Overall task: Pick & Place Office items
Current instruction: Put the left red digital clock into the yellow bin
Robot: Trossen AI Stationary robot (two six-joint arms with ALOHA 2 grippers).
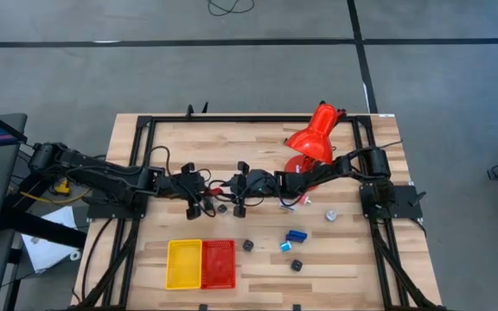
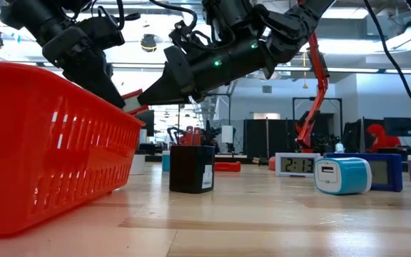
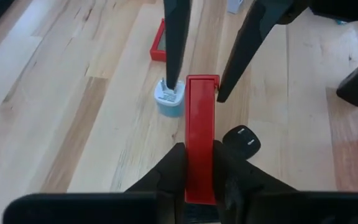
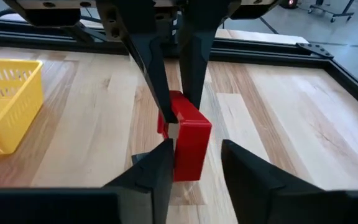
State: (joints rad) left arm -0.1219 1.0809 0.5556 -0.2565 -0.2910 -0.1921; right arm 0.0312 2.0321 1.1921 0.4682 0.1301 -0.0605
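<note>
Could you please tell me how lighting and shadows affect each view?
Low view: bright ceiling lights behind leave the right arm a dark silhouette. High view: even light, only faint shadows on the table. Left wrist view: no glare on the red block held by the left gripper.

The wooden bench point(image 1: 258, 142) carries a black metal frame point(image 1: 145, 125) along its edges. A red desk lamp point(image 1: 314, 138) stands toward the bench's far right part. Well apart from the lamp, near the opposite, front edge, a yellow tray point(image 1: 184, 263) and a red tray point(image 1: 218, 263) lie side by side, touching, the yellow one farther from the lamp. In the low view a small digital clock point(image 2: 296, 165) sits on the bench's surface, to the right of the red tray.
</note>
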